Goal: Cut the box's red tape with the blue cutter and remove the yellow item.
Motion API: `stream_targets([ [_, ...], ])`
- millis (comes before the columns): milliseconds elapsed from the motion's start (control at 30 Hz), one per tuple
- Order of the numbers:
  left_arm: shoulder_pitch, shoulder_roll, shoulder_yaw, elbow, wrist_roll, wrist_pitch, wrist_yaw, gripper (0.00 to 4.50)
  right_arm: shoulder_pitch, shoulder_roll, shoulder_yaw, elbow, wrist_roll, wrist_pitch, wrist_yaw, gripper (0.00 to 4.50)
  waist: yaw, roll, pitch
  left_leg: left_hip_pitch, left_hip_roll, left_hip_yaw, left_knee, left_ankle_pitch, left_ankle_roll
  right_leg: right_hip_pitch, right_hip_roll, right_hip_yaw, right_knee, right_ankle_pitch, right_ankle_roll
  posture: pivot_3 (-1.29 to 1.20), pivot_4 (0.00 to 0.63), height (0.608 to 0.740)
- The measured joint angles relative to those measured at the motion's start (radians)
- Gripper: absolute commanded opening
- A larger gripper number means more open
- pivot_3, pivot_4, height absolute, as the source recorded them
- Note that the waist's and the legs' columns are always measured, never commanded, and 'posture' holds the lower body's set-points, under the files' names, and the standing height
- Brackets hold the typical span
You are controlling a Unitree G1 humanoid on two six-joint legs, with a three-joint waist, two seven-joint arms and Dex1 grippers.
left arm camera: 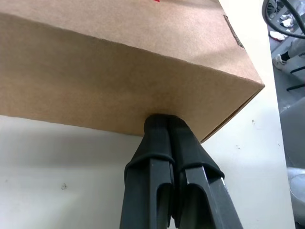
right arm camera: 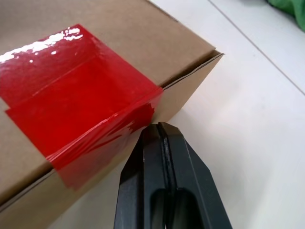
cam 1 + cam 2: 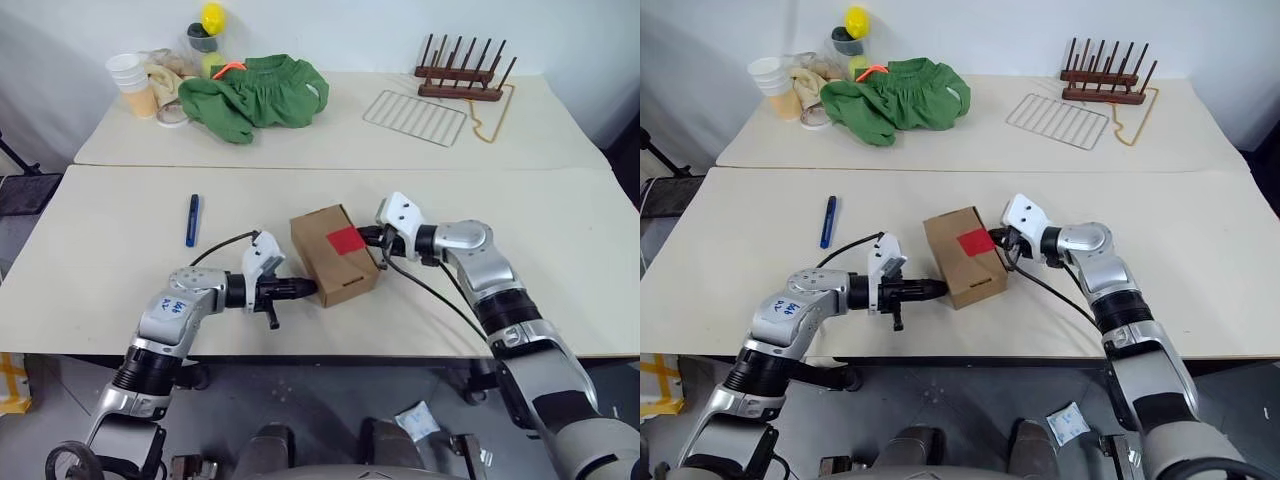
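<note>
The brown cardboard box (image 3: 335,255) lies on the near table between my two grippers. A red tape (image 3: 345,240) patch covers its top and folds over the right side (image 2: 86,114). My left gripper (image 3: 308,288) is shut, its tips pressed against the box's left side wall (image 1: 162,119). On the opposite side, my right gripper (image 3: 368,236) is also shut, with its tips at the taped edge (image 2: 159,128). The blue cutter (image 3: 192,219) lies on the table to the left, apart from both grippers. The yellow item is out of view.
On the far table sit a green cloth (image 3: 258,93), stacked cups (image 3: 133,82), a yellow ball-shaped object on a jar (image 3: 211,20), a wire rack (image 3: 414,116) and a wooden peg rack (image 3: 463,72). A seam runs between the tables.
</note>
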Motion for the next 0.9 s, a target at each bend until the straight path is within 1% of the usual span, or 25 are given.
stream_targets([
  [100, 0.0, -0.011, -0.001, 0.0, 0.0, 0.001, 0.01, 0.09, -0.041, -0.005, 0.0, 0.07, -0.027, -0.053, 0.003, 0.0, 0.0, 0.0, 0.0, 0.0, 0.0, 0.0, 0.0, 0.0, 0.0, 0.0, 0.0, 0.0, 0.0, 0.0, 0.0, 0.0, 0.15, 0.74],
  [200, 0.0, -0.01, -0.001, 0.0, 0.0, 0.001, 0.014, 0.09, -0.051, -0.011, -0.004, 0.098, -0.032, -0.077, 0.023, 0.0, 0.001, 0.0, 0.0, 0.0, 0.0, 0.0, 0.0, 0.0, 0.0, 0.0, 0.0, 0.0, 0.0, 0.0, 0.0, 0.0, 0.15, 0.74],
  [333, 0.001, -0.01, 0.0, -0.017, -0.002, 0.0, 0.018, 0.09, -0.052, -0.039, -0.008, 0.098, -0.026, -0.08, 0.076, 0.0, 0.001, 0.0, 0.0, 0.0, 0.0, 0.0, 0.0, 0.0, 0.0, 0.0, 0.0, 0.0, 0.0, 0.0, 0.0, 0.0, 0.15, 0.74],
  [433, 0.011, 0.002, 0.016, -0.054, -0.019, -0.009, 0.015, 0.09, -0.051, -0.073, -0.046, 0.086, -0.003, -0.078, 0.097, 0.0, 0.0, 0.0, 0.0, 0.0, 0.0, 0.0, 0.0, 0.0, 0.0, 0.0, 0.0, 0.0, -0.001, 0.0, 0.0, 0.0, 0.15, 0.74],
  [500, 0.031, 0.028, 0.052, -0.081, -0.043, -0.011, 0.007, 0.09, -0.041, -0.108, -0.079, 0.039, 0.027, -0.064, 0.123, 0.0, -0.001, 0.0, 0.0, 0.0, 0.001, 0.0, -0.001, 0.0, -0.001, 0.0, 0.0, 0.0, -0.001, 0.0, 0.0, 0.0, 0.15, 0.74],
  [600, 0.102, 0.1, 0.172, -0.142, -0.127, -0.001, -0.021, 0.62, 0.029, -0.169, -0.151, -0.077, 0.113, -0.059, 0.182, 0.0, -0.003, 0.0, 0.0, 0.0, 0.001, 0.0, -0.001, -0.001, -0.002, 0.0, 0.001, -0.001, -0.001, 0.0, 0.0, 0.0, 0.15, 0.74],
  [667, 0.177, 0.149, 0.282, -0.174, -0.171, 0.003, -0.021, 1.17, 0.095, -0.21, -0.199, -0.136, 0.17, -0.04, 0.22, 0.0, -0.005, 0.0, 0.0, 0.0, 0.002, 0.0, -0.002, -0.001, -0.002, 0.0, 0.001, -0.001, -0.002, 0.0, 0.0, 0.0, 0.15, 0.74],
  [700, 0.21, 0.165, 0.331, -0.181, -0.181, 0.0, -0.018, 1.5, 0.126, -0.225, -0.217, -0.17, 0.2, -0.011, 0.237, 0.35, -0.005, 0.001, 0.001, 0.0, 0.002, 0.0, -0.002, -0.001, -0.002, 0.0, 0.001, -0.001, -0.002, 0.0, 0.0, 0.0, 0.15, 0.74],
  [733, 0.252, 0.172, 0.378, -0.198, -0.19, -0.011, -0.011, 1.8, 0.158, -0.231, -0.234, -0.224, 0.238, 0.035, 0.251, 0.54, -0.006, 0.001, 0.001, 0.0, 0.002, 0.0, -0.002, -0.001, -0.002, 0.0, 0.001, -0.001, -0.003, 0.0, 0.0, 0.0, 0.15, 0.74],
  [800, 0.364, 0.172, 0.495, -0.237, -0.209, -0.043, 0.012, 2.42, 0.242, -0.231, -0.264, -0.371, 0.313, 0.106, 0.249, 1.21, -0.012, 0.002, 0.001, 0.0, 0.003, 0.0, -0.002, -0.002, -0.002, 0.0, 0.001, -0.001, -0.003, 0.0, 0.0, 0.0, 0.15, 0.74],
  [833, 0.432, 0.176, 0.57, -0.244, -0.212, -0.062, 0.024, 2.74, 0.297, -0.23, -0.287, -0.462, 0.352, 0.141, 0.232, 1.54, -0.013, 0.002, 0.001, 0.0, 0.003, 0.0, -0.002, -0.002, -0.002, 0.0, 0.002, -0.001, -0.003, 0.0, 0.0, 0.0, 0.15, 0.74],
  [900, 0.528, 0.184, 0.681, -0.238, -0.212, -0.098, 0.04, 3.36, 0.386, -0.226, -0.316, -0.591, 0.394, 0.183, 0.192, 2.23, -0.011, 0.002, 0.001, 0.0, 0.004, 0.0, -0.002, -0.002, -0.002, 0.0, 0.002, -0.001, -0.002, 0.0, 0.0, 0.0, 0.15, 0.74],
])
